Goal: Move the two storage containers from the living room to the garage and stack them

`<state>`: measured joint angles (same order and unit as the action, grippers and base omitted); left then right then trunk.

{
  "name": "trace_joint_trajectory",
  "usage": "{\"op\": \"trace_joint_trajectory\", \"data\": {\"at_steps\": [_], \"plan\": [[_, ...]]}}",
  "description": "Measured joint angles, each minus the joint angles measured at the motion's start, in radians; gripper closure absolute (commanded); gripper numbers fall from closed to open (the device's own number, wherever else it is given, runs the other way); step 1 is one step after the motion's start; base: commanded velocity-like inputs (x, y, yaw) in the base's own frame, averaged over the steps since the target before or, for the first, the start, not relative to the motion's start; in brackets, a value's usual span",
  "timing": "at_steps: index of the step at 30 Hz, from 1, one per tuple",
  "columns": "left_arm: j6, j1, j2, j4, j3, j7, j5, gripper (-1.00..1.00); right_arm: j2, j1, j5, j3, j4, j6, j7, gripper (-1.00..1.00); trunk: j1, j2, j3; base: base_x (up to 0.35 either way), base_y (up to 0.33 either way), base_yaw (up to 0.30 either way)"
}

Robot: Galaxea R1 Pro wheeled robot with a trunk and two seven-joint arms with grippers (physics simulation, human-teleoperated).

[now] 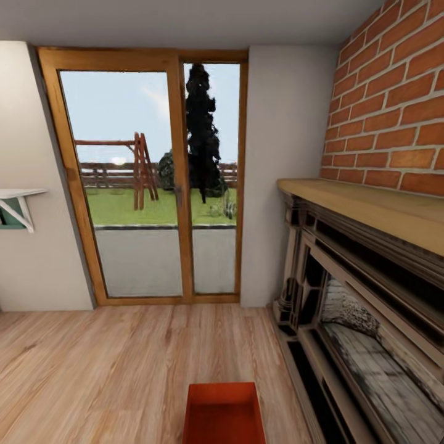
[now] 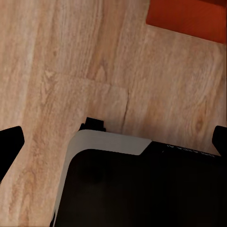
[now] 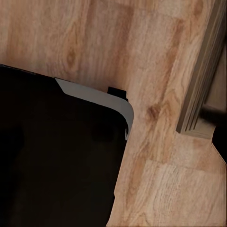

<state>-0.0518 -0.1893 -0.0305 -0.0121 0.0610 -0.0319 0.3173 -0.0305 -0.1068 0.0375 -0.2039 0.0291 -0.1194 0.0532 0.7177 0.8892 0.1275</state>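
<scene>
One red-orange open-top storage container (image 1: 223, 413) sits on the light wood floor of the living room, just ahead of me at the bottom centre of the head view. Its corner (image 2: 189, 16) also appears in the left wrist view, well away from the fingers. My left gripper (image 2: 116, 144) hangs open over the floor beside my base, its black fingertips (image 2: 9, 146) spread wide and holding nothing. One fingertip (image 3: 221, 142) of the right gripper stands equally far out, so that gripper is open and empty too. The other container and the garage are out of view.
A brick fireplace (image 1: 357, 308) with a wooden mantel runs along the right, and its base edge (image 3: 203, 85) lies close to my right arm. A wood-framed glass door (image 1: 154, 185) faces me. A small shelf (image 1: 15, 206) is on the left wall. My dark base (image 2: 142, 189) is below both wrists.
</scene>
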Motion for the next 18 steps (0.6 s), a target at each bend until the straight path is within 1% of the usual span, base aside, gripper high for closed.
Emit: {"op": "trace_joint_trajectory", "data": {"at_steps": [12, 14, 18], "plan": [[-0.002, 0.000, 0.000, 0.000, 0.000, 0.000, 0.000, -1.00, 0.001, 0.000, 0.000, -0.001, 0.000, 0.001, 0.000, -1.00, 0.000, 0.000, 0.000, 0.316, 0.000, 0.000], [-0.006, 0.000, 0.001, 0.000, 0.001, 0.000, -0.001, -1.00, 0.001, 0.000, 0.000, -0.001, 0.000, 0.001, 0.000, -1.00, 0.000, 0.000, 0.000, 0.163, 0.000, 0.000], [-0.011, 0.000, 0.002, 0.000, 0.002, 0.000, -0.003, -1.00, 0.001, 0.000, 0.000, 0.000, 0.000, 0.001, 0.000, -1.00, 0.000, 0.000, 0.000, 0.042, 0.000, 0.000]]}}
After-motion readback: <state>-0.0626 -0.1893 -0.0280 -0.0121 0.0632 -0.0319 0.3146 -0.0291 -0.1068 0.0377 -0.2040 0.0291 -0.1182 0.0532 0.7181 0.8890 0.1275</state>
